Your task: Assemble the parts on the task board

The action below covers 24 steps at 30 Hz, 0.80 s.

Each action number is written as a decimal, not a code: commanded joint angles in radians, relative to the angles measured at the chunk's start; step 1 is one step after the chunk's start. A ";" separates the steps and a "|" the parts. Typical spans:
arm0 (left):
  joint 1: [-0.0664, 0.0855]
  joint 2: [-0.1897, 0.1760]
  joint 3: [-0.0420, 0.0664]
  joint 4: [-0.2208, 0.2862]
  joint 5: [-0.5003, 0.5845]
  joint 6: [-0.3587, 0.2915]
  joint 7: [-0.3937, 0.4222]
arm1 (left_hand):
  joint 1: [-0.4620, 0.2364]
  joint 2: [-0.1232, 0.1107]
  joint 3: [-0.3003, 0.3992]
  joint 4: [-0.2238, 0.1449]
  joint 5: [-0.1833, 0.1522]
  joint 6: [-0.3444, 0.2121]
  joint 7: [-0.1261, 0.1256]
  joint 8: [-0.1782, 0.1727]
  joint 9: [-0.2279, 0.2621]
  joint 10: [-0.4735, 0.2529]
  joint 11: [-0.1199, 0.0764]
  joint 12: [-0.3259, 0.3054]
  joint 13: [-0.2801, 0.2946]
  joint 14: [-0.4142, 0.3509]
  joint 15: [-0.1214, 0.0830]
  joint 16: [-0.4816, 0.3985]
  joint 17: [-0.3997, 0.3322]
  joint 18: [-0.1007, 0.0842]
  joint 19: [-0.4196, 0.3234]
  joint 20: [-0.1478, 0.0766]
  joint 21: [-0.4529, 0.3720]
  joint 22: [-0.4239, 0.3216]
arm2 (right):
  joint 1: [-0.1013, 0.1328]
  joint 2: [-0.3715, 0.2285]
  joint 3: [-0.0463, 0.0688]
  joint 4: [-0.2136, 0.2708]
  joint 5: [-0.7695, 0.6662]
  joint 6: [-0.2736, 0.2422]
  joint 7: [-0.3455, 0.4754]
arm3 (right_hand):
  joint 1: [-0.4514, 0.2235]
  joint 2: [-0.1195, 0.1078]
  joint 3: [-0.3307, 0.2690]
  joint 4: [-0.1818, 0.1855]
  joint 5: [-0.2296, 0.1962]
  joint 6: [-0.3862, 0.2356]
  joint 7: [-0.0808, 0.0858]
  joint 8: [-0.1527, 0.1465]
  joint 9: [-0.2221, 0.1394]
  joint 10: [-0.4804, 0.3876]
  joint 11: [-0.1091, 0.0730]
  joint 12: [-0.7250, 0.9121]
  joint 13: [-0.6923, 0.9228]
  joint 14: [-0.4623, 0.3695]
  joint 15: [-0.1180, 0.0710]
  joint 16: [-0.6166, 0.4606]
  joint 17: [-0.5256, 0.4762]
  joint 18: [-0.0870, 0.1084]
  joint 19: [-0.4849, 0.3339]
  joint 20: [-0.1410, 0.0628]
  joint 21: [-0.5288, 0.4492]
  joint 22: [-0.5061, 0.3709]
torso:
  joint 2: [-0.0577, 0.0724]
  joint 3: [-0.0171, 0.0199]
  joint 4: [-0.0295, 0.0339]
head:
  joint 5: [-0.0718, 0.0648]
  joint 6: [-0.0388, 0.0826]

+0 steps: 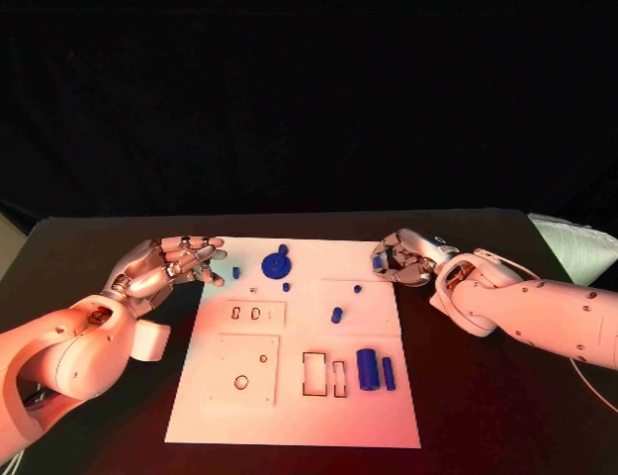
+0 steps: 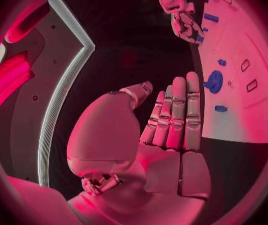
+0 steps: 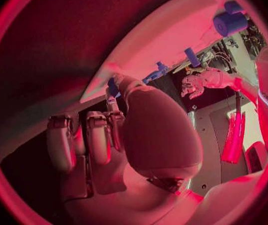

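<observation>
Several small blue parts [image 1: 367, 369] are scattered on the white board [image 1: 295, 416]; judged light, rigid, best pinched at sides. One blue piece [image 1: 382, 260] is pinched by right hand [image 1: 408, 257]. Left hand [image 1: 166, 265] is held open, empty.

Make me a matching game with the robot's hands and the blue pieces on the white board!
Things:
1. left hand
2. right hand
3. round blue part
4. two blue cylinders

Places or states:
A. lying side by side near the task board's right edge
B. fingers spread, holding nothing, at the board's far left corner
C. pinching a small blue part at the board's far right corner
D. on the board near its far edge

Pairs: 1-B, 2-C, 3-D, 4-A
</observation>
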 commanded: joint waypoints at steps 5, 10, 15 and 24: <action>0.000 -0.001 0.001 0.003 -0.002 0.019 0.007 | -0.008 0.002 0.002 -0.004 -0.005 -0.005 0.008 -0.005 -0.001 -0.002 0.001 0.004 0.001 0.007 0.002 0.004 0.002 0.011 -0.007 0.000 0.007 0.002 | 0.000 -0.005 0.000 0.021 0.038 -0.094 0.022 | -0.018 0.010 0.042 -0.018 -0.031 0.019 -0.027 0.066 0.035 0.040 -0.019 0.017 0.194 0.105 -0.018 0.006 0.263 -0.012 0.100 -0.019 0.011 0.254 | 0.000 -0.0011 -0.0004 | 0.010 0.001; 0.000 -0.002 0.001 0.002 -0.002 0.018 0.006 | -0.008 0.002 0.002 -0.004 -0.005 -0.006 0.008 -0.005 -0.001 -0.003 0.001 0.004 0.001 0.006 0.002 0.004 0.002 0.011 -0.007 0.000 0.008 0.002 | 0.015 -0.010 0.001 0.058 0.029 -0.123 -0.034 | -0.041 0.004 0.046 -0.016 -0.040 0.014 -0.030 0.084 0.042 0.045 -0.022 0.020 0.198 0.105 -0.021 0.006 0.263 -0.011 0.100 -0.022 0.010 0.253 | -0.003 -0.0035 -0.0018 | 0.014 0.002; 0.000 -0.001 0.001 -0.001 -0.001 0.016 0.004 | -0.010 0.002 0.002 -0.003 -0.006 -0.006 0.008 -0.005 -0.001 -0.003 0.001 0.004 0.001 0.005 0.003 0.004 0.002 0.011 -0.008 0.000 0.009 0.003 | 0.047 -0.002 0.002 0.109 0.007 -0.114 -0.119 | -0.063 -0.005 0.045 -0.009 -0.042 0.008 -0.032 0.097 0.047 0.045 -0.024 0.020 0.198 0.105 -0.022 0.006 0.263 -0.012 0.101 -0.024 0.011 0.254 | -0.008 -0.0067 -0.0041 | 0.020 0.002; 0.000 0.008 0.001 -0.005 -0.015 -0.012 -0.016 | -0.011 0.002 0.001 -0.002 -0.006 -0.006 0.008 -0.005 -0.001 -0.004 0.001 0.004 0.001 0.005 0.003 0.005 0.002 0.011 -0.009 0.000 0.010 0.004 | 0.071 0.093 0.000 0.173 -0.065 -0.057 -0.304 | -0.102 -0.026 0.037 0.007 -0.027 -0.004 -0.033 0.117 0.053 0.044 -0.026 0.017 0.197 0.105 -0.024 0.006 0.263 -0.010 0.098 -0.027 0.004 0.248 | -0.019 -0.0167 -0.0095 | 0.042 -0.006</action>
